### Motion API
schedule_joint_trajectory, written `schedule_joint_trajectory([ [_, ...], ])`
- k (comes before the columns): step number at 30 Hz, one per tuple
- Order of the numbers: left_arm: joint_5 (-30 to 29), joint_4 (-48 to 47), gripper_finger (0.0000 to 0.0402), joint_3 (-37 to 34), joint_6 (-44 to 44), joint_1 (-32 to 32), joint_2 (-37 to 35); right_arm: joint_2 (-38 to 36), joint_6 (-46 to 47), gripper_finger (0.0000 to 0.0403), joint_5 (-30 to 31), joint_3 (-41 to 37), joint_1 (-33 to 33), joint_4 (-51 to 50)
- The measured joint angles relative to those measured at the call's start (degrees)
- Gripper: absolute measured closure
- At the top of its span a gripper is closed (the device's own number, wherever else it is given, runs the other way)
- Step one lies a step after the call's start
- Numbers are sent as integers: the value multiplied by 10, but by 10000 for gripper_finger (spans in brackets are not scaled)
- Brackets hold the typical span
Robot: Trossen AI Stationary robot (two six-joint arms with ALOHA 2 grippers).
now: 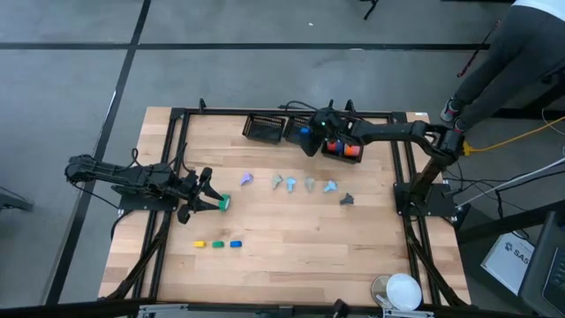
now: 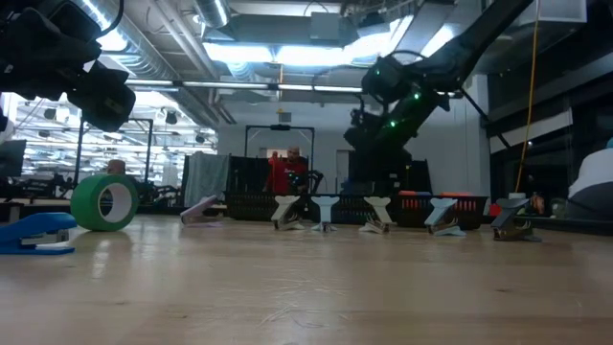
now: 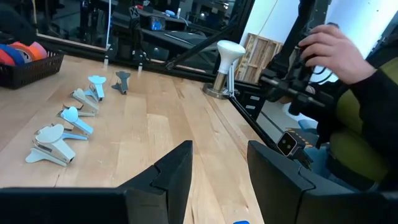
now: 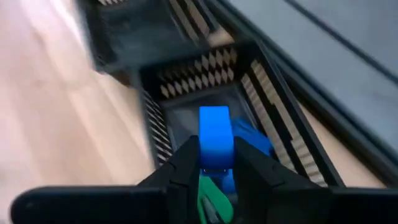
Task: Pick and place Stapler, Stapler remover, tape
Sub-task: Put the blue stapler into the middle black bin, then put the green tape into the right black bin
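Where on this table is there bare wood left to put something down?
The widest bare patch is the table's front strip, between the three small pieces and the white object at the corner. The crowded parts are the row of claw-shaped pieces mid-table, the black baskets at the back under the right gripper, and the left gripper's green roll.

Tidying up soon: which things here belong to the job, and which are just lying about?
Job: green tape roll; three small staplers; staple removers; blue stapler in the right gripper; baskets.
Lying about: white round object at table corner.
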Motion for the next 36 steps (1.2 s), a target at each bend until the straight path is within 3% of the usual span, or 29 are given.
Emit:
schedule_joint_trajectory([
  [10,0,0,251,0,0,0,0,12,18,321,-1,0,-16,-40],
  [26,0,0,251,0,0,0,0,4,0,179,-9,0,-4,-47],
  [36,0,0,251,0,0,0,0,-83,-14,166,-9,0,71,-88],
])
